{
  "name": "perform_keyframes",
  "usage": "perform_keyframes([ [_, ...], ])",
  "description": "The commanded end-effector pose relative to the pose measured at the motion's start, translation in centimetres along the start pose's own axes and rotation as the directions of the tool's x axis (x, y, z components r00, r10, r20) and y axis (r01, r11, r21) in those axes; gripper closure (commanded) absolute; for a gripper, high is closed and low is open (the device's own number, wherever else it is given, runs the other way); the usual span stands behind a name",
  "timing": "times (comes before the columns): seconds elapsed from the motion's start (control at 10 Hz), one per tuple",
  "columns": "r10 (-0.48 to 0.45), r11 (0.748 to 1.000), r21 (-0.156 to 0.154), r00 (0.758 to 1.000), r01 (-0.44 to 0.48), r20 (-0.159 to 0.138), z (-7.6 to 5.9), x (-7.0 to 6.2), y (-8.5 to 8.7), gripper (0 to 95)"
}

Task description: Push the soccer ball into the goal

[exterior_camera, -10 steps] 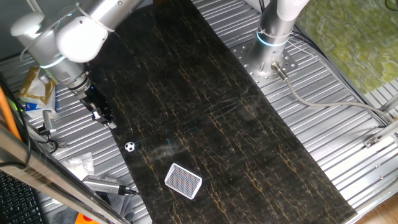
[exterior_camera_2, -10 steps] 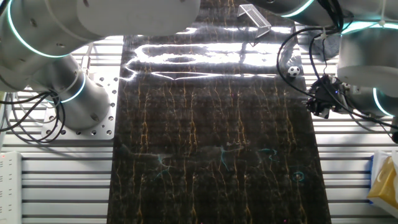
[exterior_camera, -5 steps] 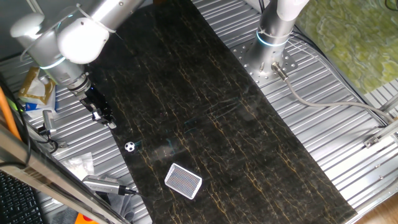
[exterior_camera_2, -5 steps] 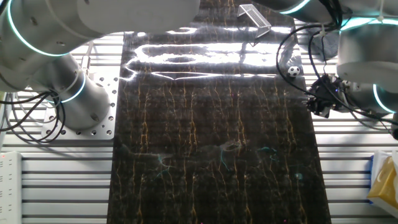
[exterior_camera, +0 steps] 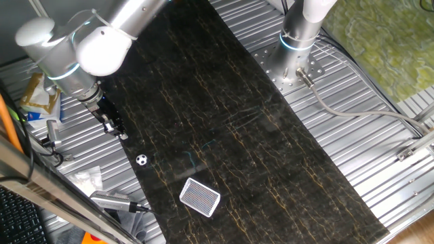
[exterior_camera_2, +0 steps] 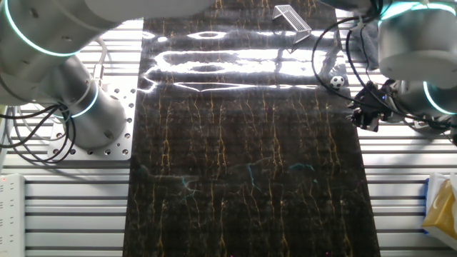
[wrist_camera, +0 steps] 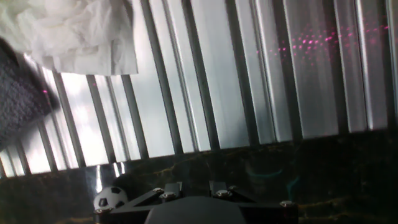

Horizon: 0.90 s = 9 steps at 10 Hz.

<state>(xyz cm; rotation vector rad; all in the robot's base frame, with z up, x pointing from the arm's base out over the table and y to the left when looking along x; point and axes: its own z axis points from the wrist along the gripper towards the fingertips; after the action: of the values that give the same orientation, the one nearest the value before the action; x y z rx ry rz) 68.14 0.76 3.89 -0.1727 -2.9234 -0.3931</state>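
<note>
Between your tool (exterior_camera: 121, 133) and the goal (exterior_camera: 200, 197) sits the soccer ball (exterior_camera: 141, 160); tool's slightly open.

- the mat (exterior_camera: 224, 115) is dark, marble-patterned with gold veins, glossy, throwing back glare in the other fixed view;
- the table (exterior_camera: 366, 135) is ribbed, brushed silver metal;
- the goal (exterior_camera: 200, 197) has a white plastic-looking frame with fine mesh;
- the crumpled white sheet (wrist_camera: 74, 31) looks like thin paper or plastic

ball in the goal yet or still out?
Out. The soccer ball sits on the dark mat near its edge, apart from the goal, with bare mat between them. The gripper isn't touching it.
</note>
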Motion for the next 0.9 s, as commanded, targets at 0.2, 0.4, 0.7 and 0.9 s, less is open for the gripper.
perform_keyframes([
  [0.2, -0.099, 0.995, -0.021, 0.994, 0.098, -0.04, -0.03, -0.25, 0.03, 76.0],
  [0.4, -0.125, 0.992, -0.023, 0.991, 0.124, -0.04, -0.03, -0.25, 0.03, 76.0],
  [0.7, -0.119, 0.993, -0.019, 0.992, 0.118, -0.046, -0.03, -0.25, 0.03, 76.0],
  [0.9, -0.104, 0.994, -0.029, 0.993, 0.102, -0.051, 0.05, -0.13, 0.05, 76.0],
])
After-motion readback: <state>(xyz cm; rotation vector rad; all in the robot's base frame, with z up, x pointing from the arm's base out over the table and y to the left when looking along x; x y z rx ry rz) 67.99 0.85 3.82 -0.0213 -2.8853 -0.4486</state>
